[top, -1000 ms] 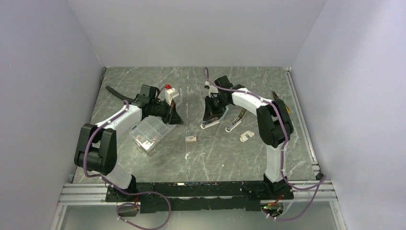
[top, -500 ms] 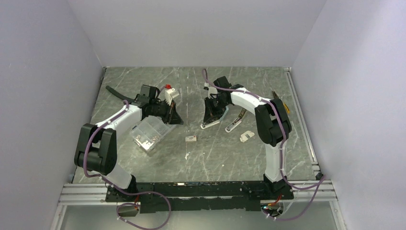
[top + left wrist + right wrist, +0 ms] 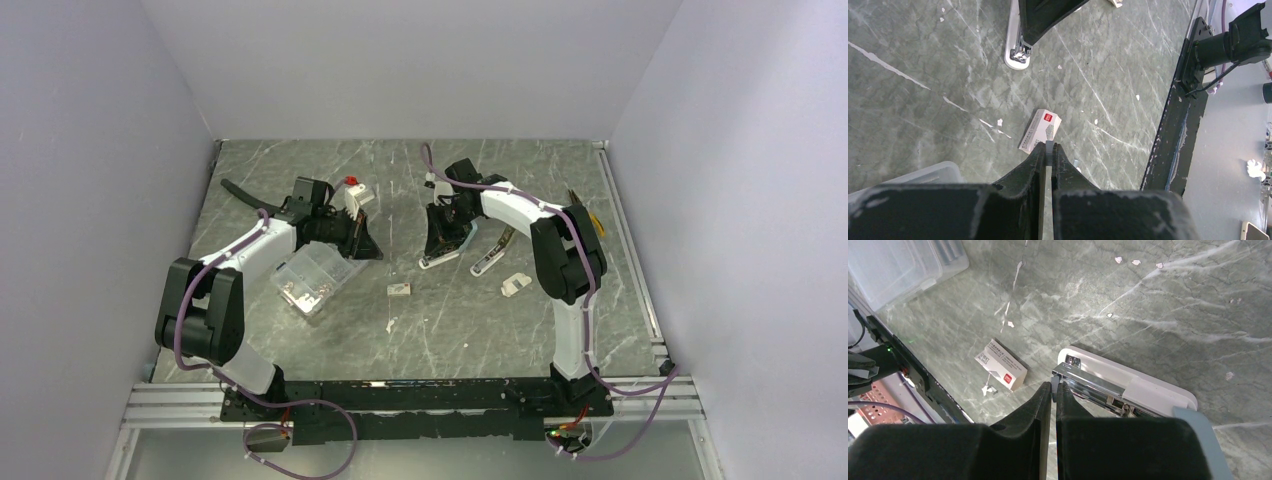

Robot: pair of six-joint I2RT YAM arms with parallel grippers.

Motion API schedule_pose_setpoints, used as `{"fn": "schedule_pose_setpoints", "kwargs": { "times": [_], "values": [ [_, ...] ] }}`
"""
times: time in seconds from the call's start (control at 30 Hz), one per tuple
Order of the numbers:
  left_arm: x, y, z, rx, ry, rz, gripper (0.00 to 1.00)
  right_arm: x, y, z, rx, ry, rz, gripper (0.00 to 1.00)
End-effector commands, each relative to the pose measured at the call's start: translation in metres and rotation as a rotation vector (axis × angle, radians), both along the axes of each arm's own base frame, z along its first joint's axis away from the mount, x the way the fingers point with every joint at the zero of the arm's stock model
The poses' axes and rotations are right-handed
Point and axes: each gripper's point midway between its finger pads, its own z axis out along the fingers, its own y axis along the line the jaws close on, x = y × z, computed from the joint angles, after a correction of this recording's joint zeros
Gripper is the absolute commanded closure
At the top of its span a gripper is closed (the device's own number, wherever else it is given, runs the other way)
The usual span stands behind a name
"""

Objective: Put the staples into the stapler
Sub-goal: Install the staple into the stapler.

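The stapler [image 3: 1128,385] lies open on the marble table, a white base with a chrome magazine; from above the stapler [image 3: 443,258] sits mid-table. My right gripper [image 3: 1053,385] is shut on a thin grey strip right at the magazine's front end, and in the top view the right gripper [image 3: 438,248] hangs over the stapler. The staples, a small white box with a red mark [image 3: 1040,130], lie flat on the table below my left gripper [image 3: 1049,146], which is shut on a similar thin grey strip. The same box [image 3: 400,289] lies between both arms and also shows in the right wrist view [image 3: 1000,365].
A clear plastic case [image 3: 315,278] rests under the left forearm. A second stapler [image 3: 492,255] and a small white piece [image 3: 516,285] lie right of the open one. A red-and-white item [image 3: 355,190] sits behind the left gripper [image 3: 370,250].
The right arm's elbow has drifted slightly to the left. Both grippers stay shut and the left arm holds its place.
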Motion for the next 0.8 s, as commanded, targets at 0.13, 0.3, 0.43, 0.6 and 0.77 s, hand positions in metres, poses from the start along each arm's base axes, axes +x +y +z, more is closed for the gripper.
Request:
{"fn": "schedule_pose_setpoints", "kwargs": {
  "times": [0.13,0.3,0.43,0.6,0.77],
  "values": [
    [-0.0001,-0.0020,0.0129,-0.033,-0.066,-0.042,0.91,0.0074,0.0027,0.0033,-0.001,-0.026,0.007,1.00],
    [0.0002,-0.0023,0.0129,-0.035,-0.063,-0.042,0.91,0.0069,0.0023,0.0012,-0.006,-0.024,0.007,1.00],
    [-0.0001,-0.0024,0.0130,-0.036,-0.063,-0.043,0.91,0.0076,0.0025,0.0006,-0.005,-0.022,0.005,1.00],
    [-0.0003,-0.0024,0.0131,-0.037,-0.063,-0.044,0.91,0.0075,0.0026,0.0002,-0.007,-0.021,0.005,1.00],
    [-0.0006,-0.0026,0.0132,-0.038,-0.061,-0.045,0.91,0.0073,0.0019,-0.0016,-0.012,-0.020,0.004,1.00]
  ]
}}
